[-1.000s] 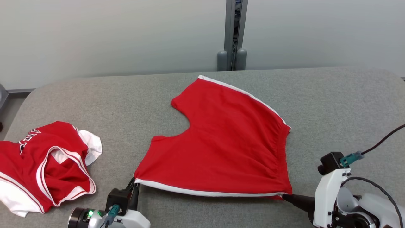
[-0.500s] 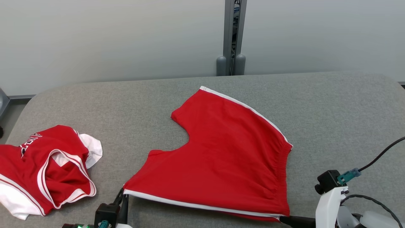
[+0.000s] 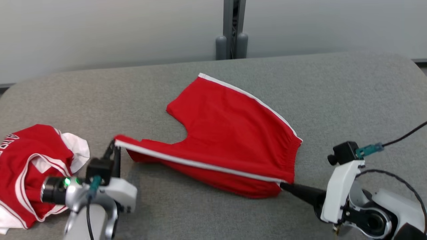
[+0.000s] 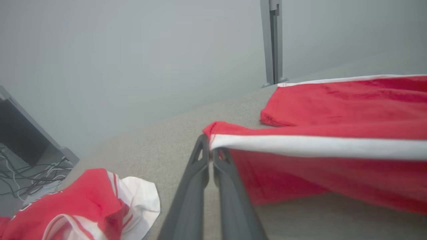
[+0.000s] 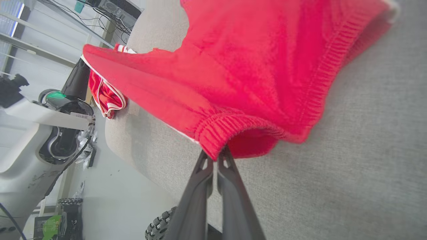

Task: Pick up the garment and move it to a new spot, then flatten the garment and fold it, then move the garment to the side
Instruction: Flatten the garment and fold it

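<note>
Locate the garment (image 3: pixel 230 133), a pair of red shorts with white side stripes, at the centre of the grey desk (image 3: pixel 350 100), most of its cloth lying flat and its 6 o'clock edge raised off the surface. Find the left tool (image 3: pixel 115 146) at 8 o'clock of the garment, fingers pressed fully together on the leg-hem corner at the end of the near white stripe. Find the right tool (image 3: pixel 283 185) at 5 o'clock of the garment, likewise fully closed, pinching the gathered waistband corner at the other end of that stripe. Note the striped edge held taut between both tools, with a loose red layer sagging beneath it. Treat this as the fold step: judge the flattening as done and the near edge as lifted for carrying over the rest of the cloth. For the next move, carry both tools together toward the far white stripe at 12 to 1 o'clock, keeping equal height and steady tension. Lay the held edge along the far one before opening either tool. Avoid dragging or bunching the lower layer during the pass. Keep the left tool clear of the crumpled red-and-white jersey (image 3: pixel 30 166) at 9 o'clock, just beside it. Leave the move to the side until completion of the fold.
</note>
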You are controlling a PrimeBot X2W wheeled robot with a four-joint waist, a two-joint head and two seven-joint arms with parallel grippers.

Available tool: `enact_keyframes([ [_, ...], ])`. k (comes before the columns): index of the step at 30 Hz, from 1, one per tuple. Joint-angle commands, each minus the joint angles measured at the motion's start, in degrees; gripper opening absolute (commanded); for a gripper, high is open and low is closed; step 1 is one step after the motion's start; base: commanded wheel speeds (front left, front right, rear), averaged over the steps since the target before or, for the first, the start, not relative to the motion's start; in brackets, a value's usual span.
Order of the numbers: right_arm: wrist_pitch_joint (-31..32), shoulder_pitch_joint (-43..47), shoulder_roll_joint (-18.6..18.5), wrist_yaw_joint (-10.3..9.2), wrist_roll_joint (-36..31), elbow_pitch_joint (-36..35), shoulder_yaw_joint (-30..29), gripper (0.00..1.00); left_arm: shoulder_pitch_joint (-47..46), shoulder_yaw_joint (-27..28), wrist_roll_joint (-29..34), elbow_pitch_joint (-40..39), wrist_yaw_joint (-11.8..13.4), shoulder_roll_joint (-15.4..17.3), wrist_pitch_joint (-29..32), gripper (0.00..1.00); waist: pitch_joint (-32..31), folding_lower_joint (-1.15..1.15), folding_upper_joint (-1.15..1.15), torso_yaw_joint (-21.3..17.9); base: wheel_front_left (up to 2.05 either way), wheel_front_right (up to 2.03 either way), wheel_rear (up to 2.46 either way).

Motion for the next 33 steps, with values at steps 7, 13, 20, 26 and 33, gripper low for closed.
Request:
enact_keyframes([
  [7, -2.8, -4.2, 3.1, 0.01, 0.5, 0.6, -3.6, 0.0, -13.5, -0.1, 1.4, 5.9, 0.2, 1.5, 0.5, 0.0, 6.6, 0.0, 0.0, -4.4, 0.0, 0.0, 0.0],
  [13, -6.0, -6.5, 6.9, 0.02, 0.4, 1.7, -5.9, 0.0, -23.6, -0.5, 2.4, 12.0, 0.6, 2.2, 1.8, 0.0, 11.5, 0.0, 0.0, -7.7, 0.0, 0.0, 0.0],
  [20, -9.3, -8.9, 11.0, 0.02, -0.5, 3.9, -7.6, 0.0, -33.6, -2.2, 4.2, 19.6, 0.1, 3.1, 2.5, 0.0, 16.6, 0.0, 0.0, -11.3, 0.0, 0.0, 0.0],
  [26, -11.1, -10.4, 13.5, 0.02, 0.1, 5.5, -9.1, 0.0, -39.8, -4.6, 6.1, 25.4, -0.3, 3.0, 2.5, 0.0, 19.4, 0.0, 0.0, -13.5, 0.0, 0.0, 0.0],
  [33, -12.0, -11.9, 15.9, 0.02, 0.3, 7.0, -10.2, 0.0, -45.6, -7.8, 8.4, 31.1, -0.5, 2.5, 2.6, 0.0, 21.2, 0.0, 0.0, -14.9, 0.0, 0.0, 0.0],
])
